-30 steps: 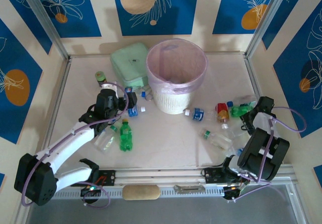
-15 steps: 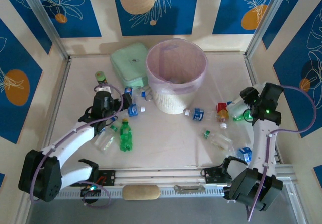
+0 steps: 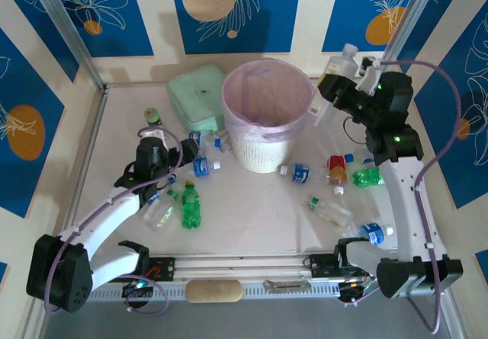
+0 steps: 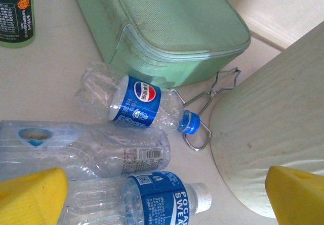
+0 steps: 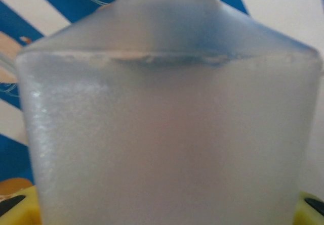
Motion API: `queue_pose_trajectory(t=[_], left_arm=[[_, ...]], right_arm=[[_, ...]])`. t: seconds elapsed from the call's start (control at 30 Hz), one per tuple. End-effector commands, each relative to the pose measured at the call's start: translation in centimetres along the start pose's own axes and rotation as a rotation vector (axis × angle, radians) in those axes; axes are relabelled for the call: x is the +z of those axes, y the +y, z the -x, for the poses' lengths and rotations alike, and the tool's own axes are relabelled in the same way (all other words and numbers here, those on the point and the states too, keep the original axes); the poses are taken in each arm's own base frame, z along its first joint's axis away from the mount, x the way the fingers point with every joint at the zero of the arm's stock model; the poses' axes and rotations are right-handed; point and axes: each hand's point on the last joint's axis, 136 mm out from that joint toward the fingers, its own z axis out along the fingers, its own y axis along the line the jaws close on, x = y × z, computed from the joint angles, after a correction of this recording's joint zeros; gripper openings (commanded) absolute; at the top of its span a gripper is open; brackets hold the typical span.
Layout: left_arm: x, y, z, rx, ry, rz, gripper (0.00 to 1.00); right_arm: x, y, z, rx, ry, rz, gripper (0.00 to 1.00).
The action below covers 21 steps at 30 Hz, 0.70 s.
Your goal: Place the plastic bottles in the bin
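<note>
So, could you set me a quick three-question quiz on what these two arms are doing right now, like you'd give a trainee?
1. True or false: the right gripper is shut on a frosted bottle, held up in the air to the right of the bin.
2. The left gripper hangs low, left of the bin. Its jaws stand: A) shut on a bottle, B) open, C) shut on nothing.
3. Fill in: in the left wrist view, the blue-capped bottle lying beside the mint-green box carries a ____ label.
Key: 1 true; 2 B; 3 Pepsi.
</note>
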Motion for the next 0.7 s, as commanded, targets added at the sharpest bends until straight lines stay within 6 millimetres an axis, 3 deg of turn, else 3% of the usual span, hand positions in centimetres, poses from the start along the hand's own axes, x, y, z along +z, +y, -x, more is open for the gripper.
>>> queue_pose_trajectory(t=[0.0,0.17,0.27,0.5,0.67], left_arm=[[-0.3,-0.2,-0.2,-0.011,0.008,-0.034,1.0],[-0.5,-0.9,-1.3,-0.027,0.041,-0.094,1.0],[-1.0,-1.0,-1.9,-0.029,0.056,-0.114,1.0],[-2.4,0.0,-2.5,-0.024,0.048,-0.083,1.0],[-2.7,0.4,-2.5,-0.02,0.045,-0.064,1.0]], right_arm=[[2.1,3.7,1.6,-0.124,-0.029,0.085,0.49],[6.5,6.5,1.8,-0.241,-0.02,0.113,0.49],[9.3,7.0,1.2,-0.301,0.001,0.1,0.49],[14.3,6.0,-2.2,-0.349,0.108,0.053,0.49],[15.8,4.8,-5.6,-0.385,0.19,0.015,0.51]])
